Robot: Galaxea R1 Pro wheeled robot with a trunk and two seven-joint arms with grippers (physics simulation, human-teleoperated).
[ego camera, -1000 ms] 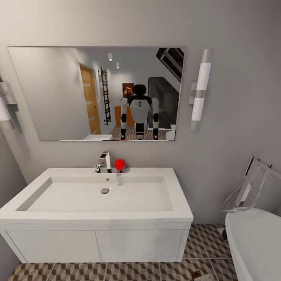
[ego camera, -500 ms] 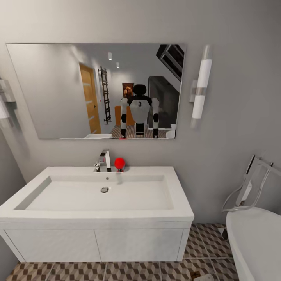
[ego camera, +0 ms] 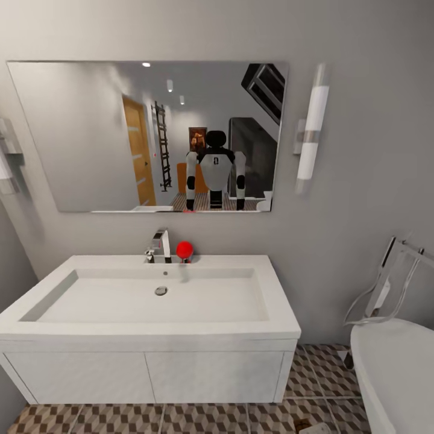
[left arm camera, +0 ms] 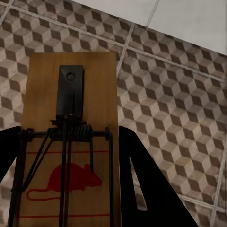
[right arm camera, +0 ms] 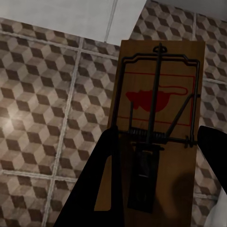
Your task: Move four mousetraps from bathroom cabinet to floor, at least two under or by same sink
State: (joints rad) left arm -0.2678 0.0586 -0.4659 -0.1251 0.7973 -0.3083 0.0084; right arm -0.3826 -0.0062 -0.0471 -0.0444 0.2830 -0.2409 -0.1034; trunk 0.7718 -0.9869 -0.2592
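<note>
Each wrist view has a tan-wood mousetrap with a red mouse print and a dark wire spring. My left gripper (left arm camera: 68, 137) is shut on one mousetrap (left arm camera: 99, 94), held above the cube-patterned bathroom floor (left arm camera: 179, 94). A second mousetrap (right arm camera: 184, 61) is clamped by my right gripper (right arm camera: 158, 137), also over the bathroom floor (right arm camera: 47, 94). In the head view the white bathroom sink (ego camera: 283, 325) on its vanity stands straight ahead, with a strip of floor (ego camera: 181, 419) below it. The cabinet is in view below the sink.
A mirror (ego camera: 90, 132) above the sink reflects my body. A chrome tap (ego camera: 161, 244) and a red ball-shaped object (ego camera: 184, 249) sit on the sink's back edge. A white bathtub (ego camera: 392, 374) with a chrome fitting stands at the right. Wall lamps flank the mirror.
The whole head view has shifted a little, with the mirror and sink sitting slightly higher in the picture, so the camera moved. Nothing else has visibly changed.
</note>
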